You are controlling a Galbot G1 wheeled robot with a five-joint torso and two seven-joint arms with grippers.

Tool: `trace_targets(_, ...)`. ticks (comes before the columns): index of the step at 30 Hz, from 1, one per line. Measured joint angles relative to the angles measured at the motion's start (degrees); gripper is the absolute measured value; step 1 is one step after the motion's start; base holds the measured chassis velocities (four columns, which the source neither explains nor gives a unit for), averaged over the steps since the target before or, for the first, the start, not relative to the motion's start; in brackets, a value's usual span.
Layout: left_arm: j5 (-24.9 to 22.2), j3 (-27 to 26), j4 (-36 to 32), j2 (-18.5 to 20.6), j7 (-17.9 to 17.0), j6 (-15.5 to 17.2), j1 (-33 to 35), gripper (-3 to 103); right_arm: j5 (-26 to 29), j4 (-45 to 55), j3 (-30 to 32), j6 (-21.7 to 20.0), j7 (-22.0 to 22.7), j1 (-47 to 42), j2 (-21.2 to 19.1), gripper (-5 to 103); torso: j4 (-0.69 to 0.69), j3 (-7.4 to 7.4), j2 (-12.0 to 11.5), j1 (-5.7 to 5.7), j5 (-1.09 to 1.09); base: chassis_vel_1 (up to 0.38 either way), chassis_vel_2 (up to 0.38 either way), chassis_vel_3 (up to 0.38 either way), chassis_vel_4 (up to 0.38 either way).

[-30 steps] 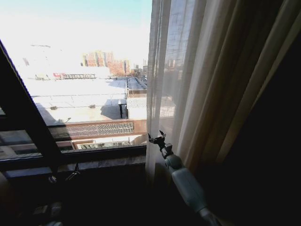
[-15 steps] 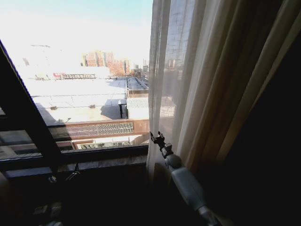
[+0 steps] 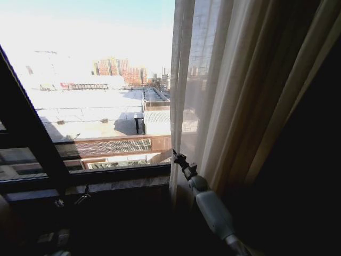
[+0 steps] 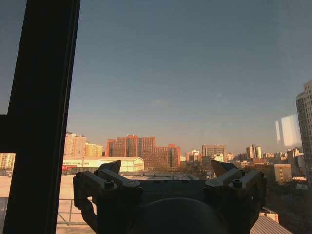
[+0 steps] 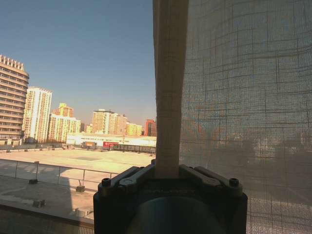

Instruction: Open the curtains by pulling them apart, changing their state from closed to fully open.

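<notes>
Right gripper (image 5: 167, 171) clamps the curtains' (image 5: 234, 97) hemmed edge, seen close from its wrist; left gripper (image 4: 168, 171) gapes wide.

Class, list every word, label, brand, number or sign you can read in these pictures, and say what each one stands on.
None can be read.
A red band on a low building beyond the window may be a sign; it is too small to read.
The sheer curtain, clamped at its hem by the right gripper, carries only weave, no print.
The left gripper, open before the glass, bears no marking.
</notes>
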Motion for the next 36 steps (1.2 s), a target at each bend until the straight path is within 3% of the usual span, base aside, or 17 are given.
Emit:
trace_targets(13,0.00,0.00,0.00,0.00,0.00,0.00,0.00,100,1.00,0.18,0.52,-0.18,-0.56,0.03,-1.02,0,0.01,0.00,0.00,0.00,-0.01,-0.051,-0.032,0.047,0.034)
trace_targets(28,0.00,0.00,0.00,-0.01,0.00,0.00,0.00,100,2.29,-0.08,0.95,1.01,-1.85,0.06,-1.47,0,-0.01,0.00,0.00,0.00,0.02,-0.239,-0.231,0.239,0.230)
trace_targets(36,0.00,0.01,-0.01,-0.02,0.05,0.00,0.00,100,2.46,-0.04,1.13,1.26,-2.18,0.02,-1.66,0,-0.02,0.00,0.00,-0.01,0.03,-0.099,-0.122,0.077,0.104)
